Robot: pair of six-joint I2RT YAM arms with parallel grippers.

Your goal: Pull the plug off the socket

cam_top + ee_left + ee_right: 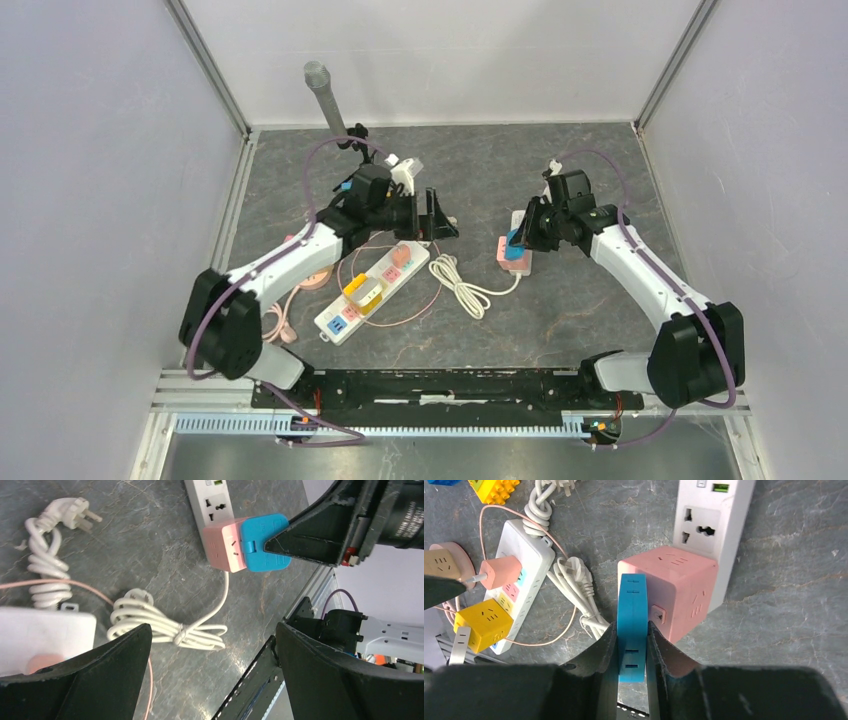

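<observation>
Your right gripper (631, 630) is clamped on the flat faces of the blue plug (631, 595). The plug sits pushed into the top of the pink cube socket (674, 582), at the end of the white power strip (714, 525) on the tabletop (580, 310). Your left gripper (440, 212) hangs wide open and empty near the second power strip (372, 290), so nothing braces the cube. If you pull now, the cube may come off its strip or the strip may drag along. A tilted pull could let the plug slip.
</observation>
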